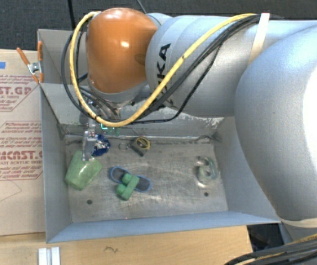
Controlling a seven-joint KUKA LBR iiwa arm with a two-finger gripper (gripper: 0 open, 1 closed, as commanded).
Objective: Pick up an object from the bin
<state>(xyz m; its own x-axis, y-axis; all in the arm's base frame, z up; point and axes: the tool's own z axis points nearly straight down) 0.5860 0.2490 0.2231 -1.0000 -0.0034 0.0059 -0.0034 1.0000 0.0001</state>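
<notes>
Seen from above, the grey bin (53, 164) holds a pale green block (83, 173) at its left, a blue-and-green toy (128, 185) in the middle, a small ring (141, 143) and a clear loop (205, 170). The gripper (90, 148) hangs at the block's top edge; whether it is released or clenched cannot be told. The bin floor is scuffed.

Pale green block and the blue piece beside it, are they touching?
Touching. The camera view shows no bare bin floor between the pale green block and the blue piece.
</notes>
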